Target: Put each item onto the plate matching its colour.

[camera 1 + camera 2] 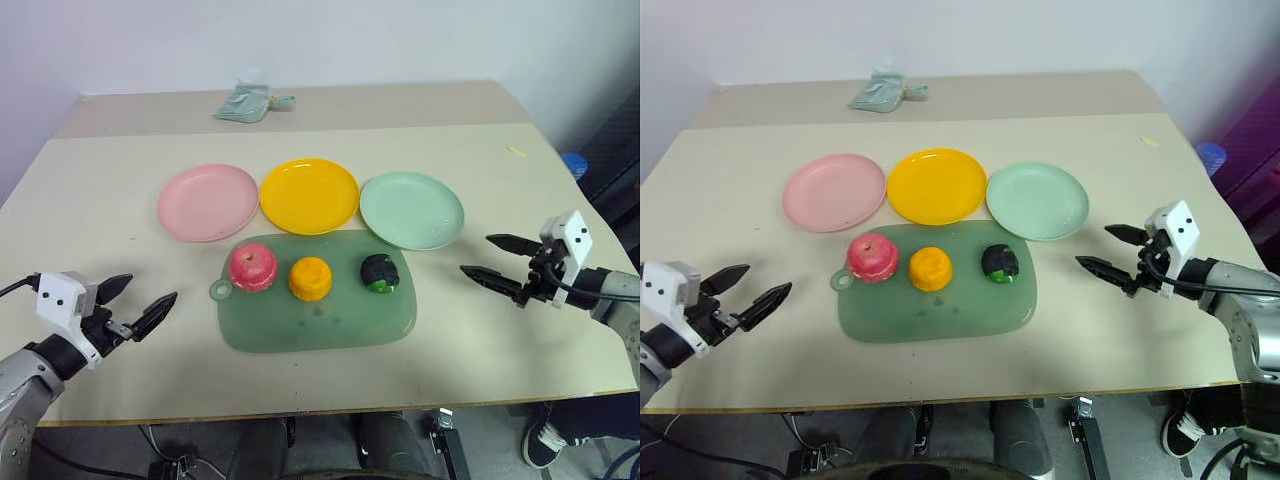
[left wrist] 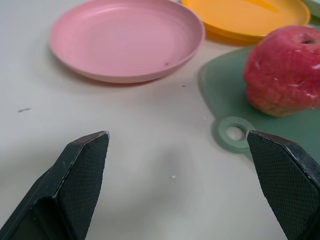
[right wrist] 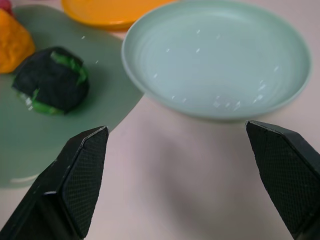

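Head views: the three items sit in a row on the green mat (image 1: pixel 320 315), apple (image 1: pixel 253 267) on the robot's left, orange lump (image 1: pixel 310 278) in the middle, dark lump (image 1: pixel 380 273) on the right. Behind each, on the tabletop (image 1: pixel 90 210), lies the plate of its colour: pink plate (image 1: pixel 208 202), yellow plate (image 1: pixel 309 195), green plate (image 1: pixel 412 209), all bare. The left hand (image 1: pixel 140 305) hangs open off the mat's left end, nearest the apple. The right hand (image 1: pixel 497 262) hangs open off the mat's right end, nearest the dark lump. Nothing is held.

Left wrist view: the two fingers (image 2: pixel 82 172) stand wide apart, with the apple ahead beside the mat's ring tab (image 2: pixel 234 134) and the pink plate just beyond.

Right wrist view: the spread fingers (image 3: pixel 80 172) frame the green plate, with the dark lump ahead and off to one side on the mat. Each outer item probably suits the arm on its own side; the orange lump lies between both.
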`<state>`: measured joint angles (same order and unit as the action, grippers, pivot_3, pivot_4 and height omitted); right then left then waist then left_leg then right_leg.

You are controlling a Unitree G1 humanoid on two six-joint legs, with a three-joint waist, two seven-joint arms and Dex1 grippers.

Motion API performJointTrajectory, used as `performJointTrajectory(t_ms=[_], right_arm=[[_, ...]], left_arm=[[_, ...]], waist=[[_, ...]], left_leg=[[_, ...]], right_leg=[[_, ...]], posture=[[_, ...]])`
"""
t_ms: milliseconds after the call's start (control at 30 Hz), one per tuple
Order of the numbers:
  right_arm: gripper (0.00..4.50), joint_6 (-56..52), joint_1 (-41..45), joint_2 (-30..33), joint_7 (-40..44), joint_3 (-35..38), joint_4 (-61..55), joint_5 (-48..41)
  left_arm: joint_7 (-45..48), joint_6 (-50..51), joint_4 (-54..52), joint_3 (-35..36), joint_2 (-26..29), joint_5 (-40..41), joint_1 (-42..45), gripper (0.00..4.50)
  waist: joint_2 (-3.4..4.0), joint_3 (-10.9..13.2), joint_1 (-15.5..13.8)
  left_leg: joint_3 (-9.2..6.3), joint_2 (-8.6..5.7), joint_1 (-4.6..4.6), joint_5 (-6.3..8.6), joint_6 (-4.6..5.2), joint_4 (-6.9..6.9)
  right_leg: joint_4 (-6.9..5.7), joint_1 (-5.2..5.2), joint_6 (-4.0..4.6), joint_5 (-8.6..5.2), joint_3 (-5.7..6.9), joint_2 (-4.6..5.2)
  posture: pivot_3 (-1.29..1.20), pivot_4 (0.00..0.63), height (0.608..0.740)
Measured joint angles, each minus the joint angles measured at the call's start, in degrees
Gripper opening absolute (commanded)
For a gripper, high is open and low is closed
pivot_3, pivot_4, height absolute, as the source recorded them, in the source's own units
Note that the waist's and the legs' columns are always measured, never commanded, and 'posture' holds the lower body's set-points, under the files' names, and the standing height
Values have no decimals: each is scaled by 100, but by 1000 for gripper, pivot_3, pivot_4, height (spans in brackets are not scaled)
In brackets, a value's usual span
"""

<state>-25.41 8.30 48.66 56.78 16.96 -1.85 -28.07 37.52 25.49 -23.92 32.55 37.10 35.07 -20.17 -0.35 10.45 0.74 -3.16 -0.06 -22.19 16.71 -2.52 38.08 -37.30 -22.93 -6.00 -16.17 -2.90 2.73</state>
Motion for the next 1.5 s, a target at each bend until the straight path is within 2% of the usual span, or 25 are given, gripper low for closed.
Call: performJointTrajectory(t_ms=[500, 633, 800, 967, 1133, 1267, 1467, 1500], right_arm=[[4467, 329, 264, -486, -412, -246, 171, 233], [4467, 199, 252, -521, -491, -206, 72, 129], [4467, -205, -175, -434, -405, 39, -618, -277], [4467, -768, -706, -270, -304, 210, -1732, -854], [4467, -1174, -763, -266, -518, 229, -2662, -1365], [4467, -1365, -744, -370, -840, 100, -3272, -1679], [4467, -1542, -814, -532, -1289, -156, -3796, -1980], [4498, -1543, -814, -553, -1355, -224, -3834, -1993]], left_arm=[[-198, 149, -120, -2, -111, 94, 374, 4500], [-295, 414, -67, -5, -112, 321, 652, 4500], [-125, 645, 144, -161, 76, 608, 1445, 4500], [677, 732, 296, -955, 610, 639, 2124, 4500], [1433, 555, 836, -2104, 859, 133, 3014, 4500], [1776, 289, 1391, -2879, 882, -457, 3476, 4500], [2046, 114, 1794, -3393, 799, -918, 3761, 4500], [2074, 62, 1857, -3425, 753, -986, 3816, 4246]], waist=[[0, 0, 6], [0, 0, -4], [-1, 0, -18], [2, -1, 10], [2, -1, 4], [-1, 1, 3], [-1, 1, 2], [-2, 1, -9]], left_leg=[[-1, -1, 0, 0, 0, 0], [-3, -1, 0, 0, 0, 0], [-10, -4, -2, 0, 0, 2], [-8, -4, -1, 0, 0, 1], [-9, -5, -1, 0, 0, 1], [-11, -5, -4, 0, 0, 1], [-13, -4, -9, 0, 0, 1], [-13, -5, -9, 0, 0, 2]], right_leg=[[0, 0, 0, 0, 0, -1], [-1, 0, 0, 0, 0, 1], [0, 3, -1, 0, 5, 0], [-1, 2, 0, 0, 4, -7], [0, 2, 0, 0, 5, -9], [1, 0, 0, 0, 5, -10], [2, -3, -1, 0, 5, -7], [2, -2, -1, 0, 6, -7]], posture=[[0, 150, 740], [0, 150, 740], [0, 150, 740], [0, 150, 740], [0, 150, 740], [0, 150, 740], [0, 150, 740], [0, 150, 740]])
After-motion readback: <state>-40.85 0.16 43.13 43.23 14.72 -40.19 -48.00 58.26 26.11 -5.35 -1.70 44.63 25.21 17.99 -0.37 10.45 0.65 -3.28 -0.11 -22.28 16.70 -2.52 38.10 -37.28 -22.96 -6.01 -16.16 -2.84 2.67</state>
